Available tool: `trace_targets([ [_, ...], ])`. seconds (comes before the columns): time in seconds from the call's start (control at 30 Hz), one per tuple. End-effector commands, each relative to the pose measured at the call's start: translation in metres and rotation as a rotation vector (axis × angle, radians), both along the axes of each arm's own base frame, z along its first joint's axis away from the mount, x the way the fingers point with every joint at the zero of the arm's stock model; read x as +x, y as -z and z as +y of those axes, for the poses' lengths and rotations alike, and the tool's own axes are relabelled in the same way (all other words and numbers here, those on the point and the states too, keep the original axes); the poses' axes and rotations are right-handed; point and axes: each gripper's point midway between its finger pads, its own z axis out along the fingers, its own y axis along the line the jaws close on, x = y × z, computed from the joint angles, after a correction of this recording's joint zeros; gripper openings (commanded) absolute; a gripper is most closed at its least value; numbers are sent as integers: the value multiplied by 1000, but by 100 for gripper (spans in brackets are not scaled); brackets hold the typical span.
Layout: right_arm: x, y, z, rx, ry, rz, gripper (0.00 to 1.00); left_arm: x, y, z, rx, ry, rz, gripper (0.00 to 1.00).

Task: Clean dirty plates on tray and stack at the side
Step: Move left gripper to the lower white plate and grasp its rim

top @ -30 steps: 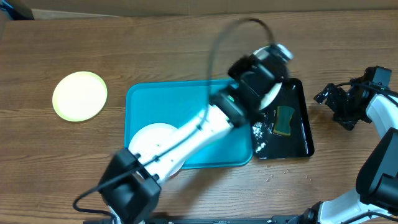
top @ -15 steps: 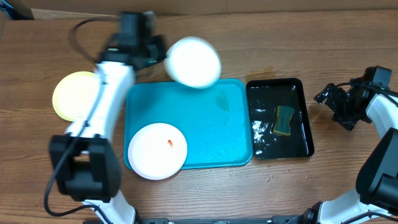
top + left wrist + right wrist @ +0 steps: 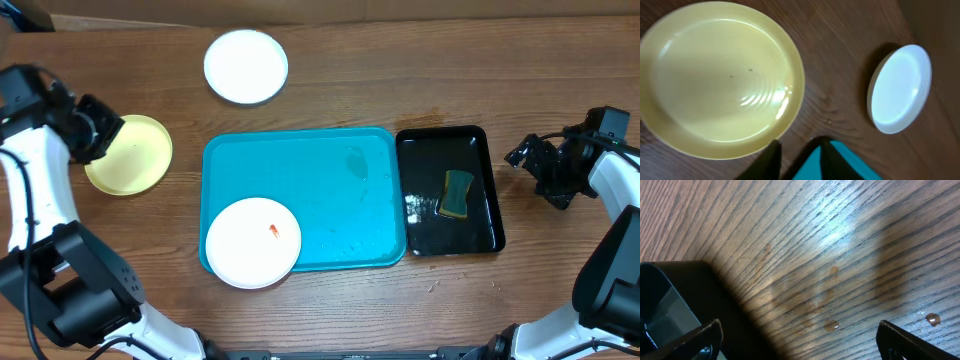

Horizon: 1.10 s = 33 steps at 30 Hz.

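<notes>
The tray (image 3: 340, 180) is smooth turquoise plastic, a rectangle with rounded corners and a raised rim, lying on a wood-grain table (image 3: 400, 80). In its front-left corner rests a round smeared plate (image 3: 253, 243), white with a small red mark. A glossy white plate (image 3: 246, 66) sits beyond the tray's far-left corner, and a shiny yellow plate (image 3: 135, 160) lies left of the tray. The left claw (image 3: 800, 145) hangs beside the yellow plate, fingers a little apart and empty. Right of the tray, the right claw (image 3: 799, 325) is spread wide over damp wood, holding nothing.

Free: tray (image 3: 345, 175) right half; white plate (image 3: 253, 243) blocks near-left corner.
</notes>
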Motion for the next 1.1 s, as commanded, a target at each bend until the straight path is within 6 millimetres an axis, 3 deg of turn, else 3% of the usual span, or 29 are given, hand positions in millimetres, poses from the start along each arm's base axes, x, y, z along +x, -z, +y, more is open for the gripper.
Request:
trace_targets([
  [0.0, 7, -5, -4, -16, 1, -20, 100, 3, -21, -6, 57, 119, -66, 52],
  [0.07, 7, -5, -4, -15, 1, -20, 100, 8, -22, -17, 84, 181, -75, 63],
  [0.1, 7, -5, -4, -16, 1, -20, 100, 17, -23, -32, 100, 226, -90, 67],
  [0.27, 7, -5, -4, -16, 0, -20, 100, 49, -31, -85, 226, 291, -91, 72],
  [0.37, 7, -5, -4, -16, 0, -20, 100, 71, -47, -117, 368, 331, -75, 77],
  [0.43, 7, -5, -4, -16, 0, -20, 100, 92, -60, -146, 439, 390, -84, 84],
  [0.5, 7, -5, -4, -16, 1, -20, 100, 110, -61, -162, 438, 430, -87, 90],
  [0.57, 7, -5, -4, -16, 0, -20, 100, 126, -53, -170, 397, 458, -80, 92],
  [0.67, 7, -5, -4, -16, 1, -20, 100, 151, -17, -175, 302, 495, -57, 91],
  [0.83, 7, -5, -4, -16, 1, -20, 100, 165, 49, -162, 273, 447, 33, 87],
  [1.07, 7, -5, -4, -16, 0, -20, 100, 176, 89, -158, 292, 440, 58, 87],
])
